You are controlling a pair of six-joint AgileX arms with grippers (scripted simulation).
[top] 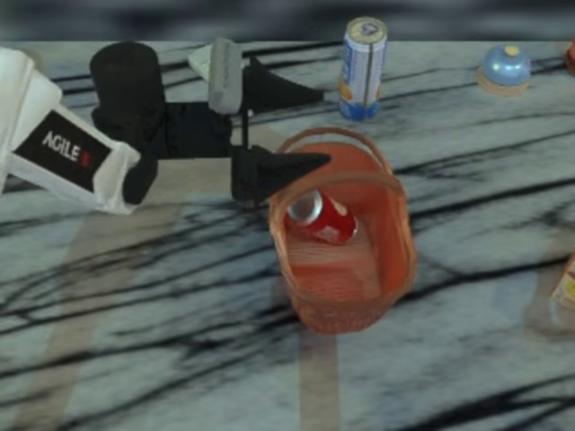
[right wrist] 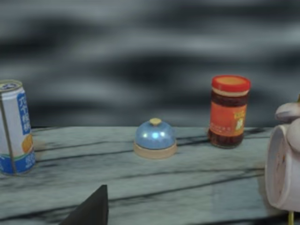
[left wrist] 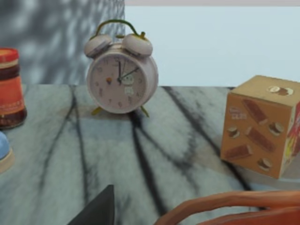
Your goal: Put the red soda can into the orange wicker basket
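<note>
The red soda can (top: 323, 215) lies on its side inside the orange wicker basket (top: 346, 314), near the basket's far-left end, silver top pointing left. My left gripper (top: 323, 126) hovers open at the basket's far-left rim, holding nothing. One finger (top: 278, 169) reaches over the rim just above the can; the other (top: 283, 90) is farther back. In the left wrist view one dark finger (left wrist: 101, 208) and the basket's hoop handle (left wrist: 225, 204) show; the can is hidden there. My right arm is outside the top view; only one dark finger (right wrist: 96, 208) shows, with nothing held.
A tall blue-and-white can (top: 363, 67) stands behind the basket, close to the left gripper. A blue bell (top: 505, 67) sits at the far right. An alarm clock (left wrist: 122, 77), a snack box (left wrist: 260, 126) and a red-lidded jar (right wrist: 228, 112) stand toward the right side.
</note>
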